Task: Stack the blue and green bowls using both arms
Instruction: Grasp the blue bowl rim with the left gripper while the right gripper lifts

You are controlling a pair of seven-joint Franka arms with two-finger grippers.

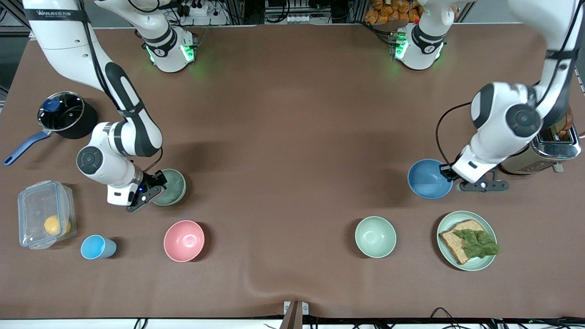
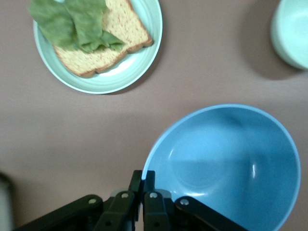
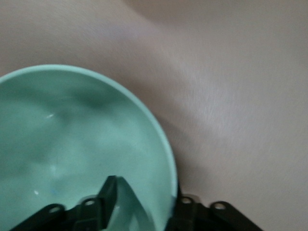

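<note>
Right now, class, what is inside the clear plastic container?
Inside the lidded clear container, at the right arm's end of the table, lies one round yellow-orange item. Its exact identity cannot be told through the plastic.

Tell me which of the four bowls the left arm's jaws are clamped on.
The blue bowl, beside the toaster; the left gripper pinches its rim.

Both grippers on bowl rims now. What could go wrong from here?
1. The left gripper pinches the glossy sky-blue bowl only at its rim; it could tilt or slip when lifted.
2. The right gripper straddles the rim of the dull sage-green bowl; same risk.
3. The paler mint-green bowl nearby could be mistaken for it.
</note>
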